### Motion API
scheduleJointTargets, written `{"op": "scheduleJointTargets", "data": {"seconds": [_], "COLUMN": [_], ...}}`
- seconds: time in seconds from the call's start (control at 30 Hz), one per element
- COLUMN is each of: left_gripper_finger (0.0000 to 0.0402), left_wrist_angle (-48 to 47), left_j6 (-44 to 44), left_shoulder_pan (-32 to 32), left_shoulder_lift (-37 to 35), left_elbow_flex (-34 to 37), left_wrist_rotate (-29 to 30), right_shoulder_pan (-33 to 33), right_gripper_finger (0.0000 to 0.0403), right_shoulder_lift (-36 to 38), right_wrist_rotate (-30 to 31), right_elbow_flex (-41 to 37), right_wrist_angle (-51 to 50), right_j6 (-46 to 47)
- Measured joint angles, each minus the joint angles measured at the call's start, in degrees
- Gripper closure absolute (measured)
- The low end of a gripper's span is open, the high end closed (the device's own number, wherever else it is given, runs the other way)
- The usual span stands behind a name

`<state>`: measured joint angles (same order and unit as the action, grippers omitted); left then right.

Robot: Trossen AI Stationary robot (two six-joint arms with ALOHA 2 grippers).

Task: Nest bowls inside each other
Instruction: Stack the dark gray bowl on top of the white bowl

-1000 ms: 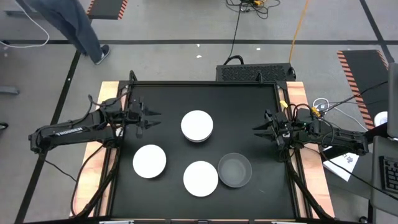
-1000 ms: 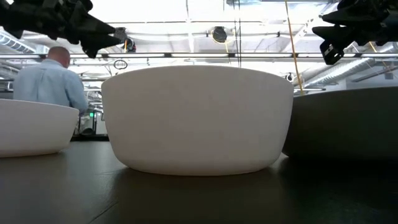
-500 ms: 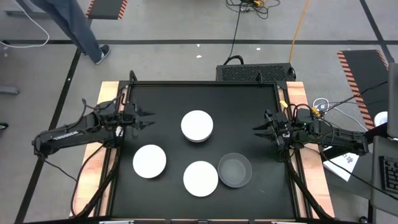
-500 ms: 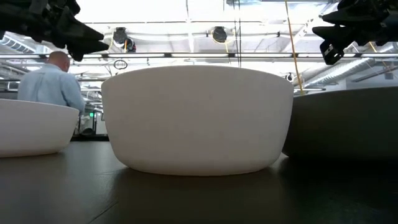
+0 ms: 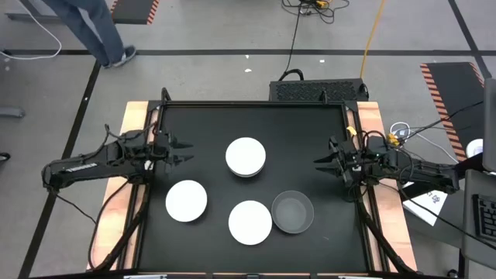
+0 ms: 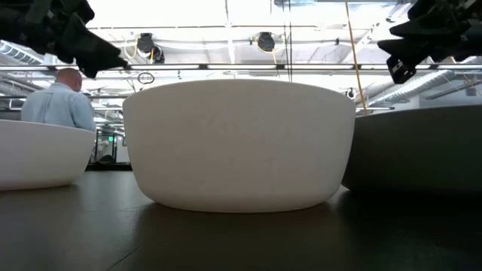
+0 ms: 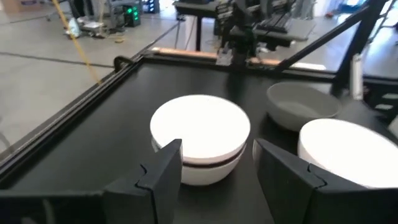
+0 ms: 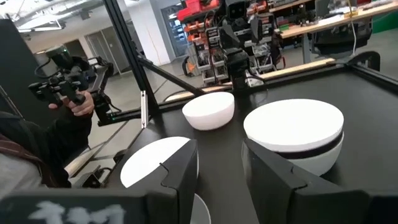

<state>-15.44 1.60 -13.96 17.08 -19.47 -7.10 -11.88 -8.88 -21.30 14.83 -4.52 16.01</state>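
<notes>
A stack of nested bowls (image 5: 246, 156) stands mid-table, white on top, with a dark band and a white bowl under it (image 7: 199, 143) (image 8: 297, 138). Two single white bowls (image 5: 186, 200) (image 5: 249, 222) and a grey bowl (image 5: 292, 211) rest on their bases nearer the front edge. My left gripper (image 5: 186, 151) hovers open at the table's left side, pointing at the stack (image 7: 217, 168). My right gripper (image 5: 319, 160) hovers open at the right side, also facing the stack (image 8: 221, 168). Neither holds anything.
The black table top (image 5: 209, 124) has a raised frame (image 5: 256, 103) around it. In the low view the front white bowl (image 6: 239, 147) fills the middle, with both grippers (image 6: 98, 53) (image 6: 399, 60) high above the table. A person with a hand controller is at the table's front side.
My left gripper has drawn back toward the table's left edge and sunk a little, staying open. The right arm and the bowls have kept still. A person beyond the far edge has walked farther off.
</notes>
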Motion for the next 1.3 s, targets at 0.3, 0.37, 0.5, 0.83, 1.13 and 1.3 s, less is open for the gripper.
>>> {"op": "scheduleJointTargets", "data": {"seconds": [0.3, 0.37, 0.5, 0.83, 1.13, 1.3], "left_gripper_finger": [0.0204, 0.0204, 0.0204, 0.0204, 0.0204, 0.0204], "left_wrist_angle": [9.5, 11.1, 10.8, 9.4, 9.3, 9.3], "left_j6": [-3.1, -3.1, -2.6, -2.5, -2.8, -2.8], "left_shoulder_pan": [2.9, 2.9, 2.9, 2.9, 2.9, 2.9], "left_shoulder_lift": [-2.0, -3.3, -6.6, -10.7, -10.7, -10.7], "left_elbow_flex": [8.7, 10.5, 13.1, 16.3, 16.2, 16.2], "left_wrist_rotate": [3.1, 2.5, 2.2, -0.4, -0.6, -0.6], "right_shoulder_pan": [0.0, 0.0, 0.0, 1.5, 3.6, 6.0], "right_gripper_finger": [0.0282, 0.0282, 0.0282, 0.0282, 0.0282, 0.0282], "right_shoulder_lift": [0.0, 0.0, 0.0, 0.0, 0.0, -0.6], "right_wrist_rotate": [0.0, 0.0, -1.4, -3.0, -3.0, -2.9], "right_elbow_flex": [-4.5, -4.7, -4.7, -4.7, -4.8, -4.7], "right_wrist_angle": [9.4, 10.2, 10.3, 10.3, 12.6, 17.3], "right_j6": [1.0, 0.9, 0.4, -0.9, -0.2, 0.4]}}
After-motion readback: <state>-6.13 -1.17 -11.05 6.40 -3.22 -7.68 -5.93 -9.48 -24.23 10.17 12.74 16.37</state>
